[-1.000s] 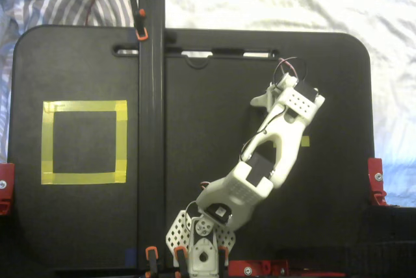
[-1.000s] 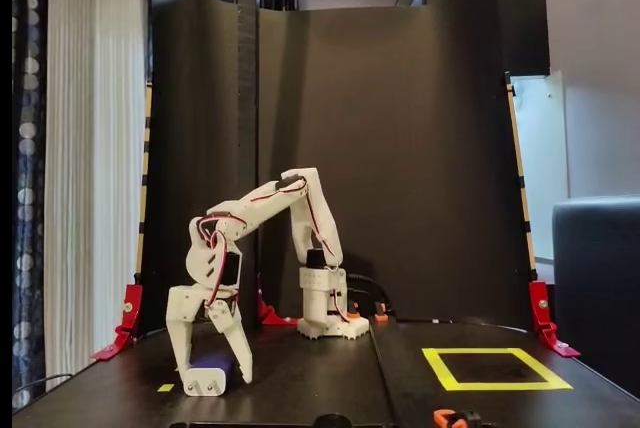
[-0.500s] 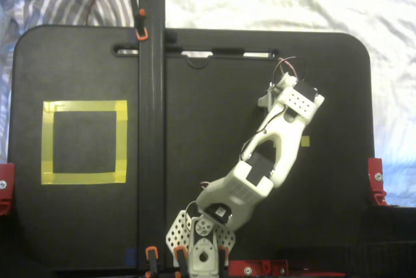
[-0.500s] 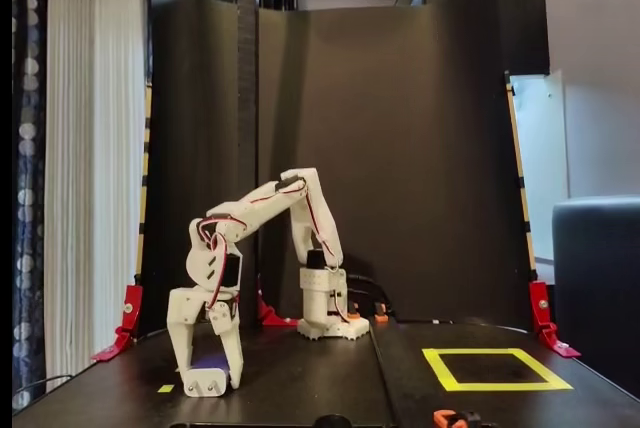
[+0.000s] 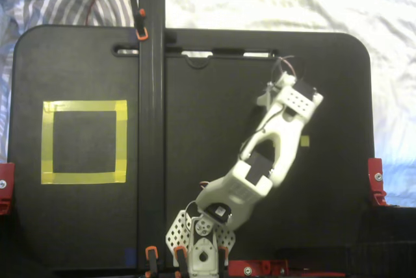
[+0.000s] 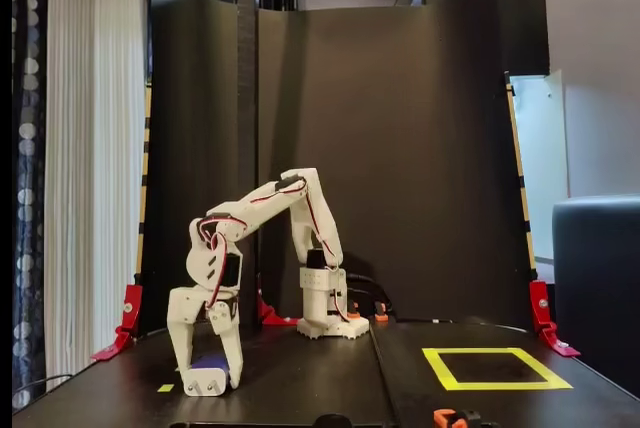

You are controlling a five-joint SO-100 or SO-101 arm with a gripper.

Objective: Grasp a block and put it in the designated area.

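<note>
Item: white arm (image 6: 250, 210), base at the table's (image 5: 78, 226) near edge in the top-down fixed view, reaching down to the table surface.

Item: pincer (image 6: 210, 376), tips at table level, fingers (image 6: 184, 343) drawn in and clamped on the block (image 6: 209, 361). In the top-down view the arm hides the fingers.

Item: block, dark blue, low between the fingers, seen only in the front fixed view; just beside a small yellow marker (image 6: 165, 387).

Item: designated area (image 5: 84, 142), a yellow tape square, well apart from the block, across the table beyond the upright black post (image 5: 151, 115); nothing inside.
</note>
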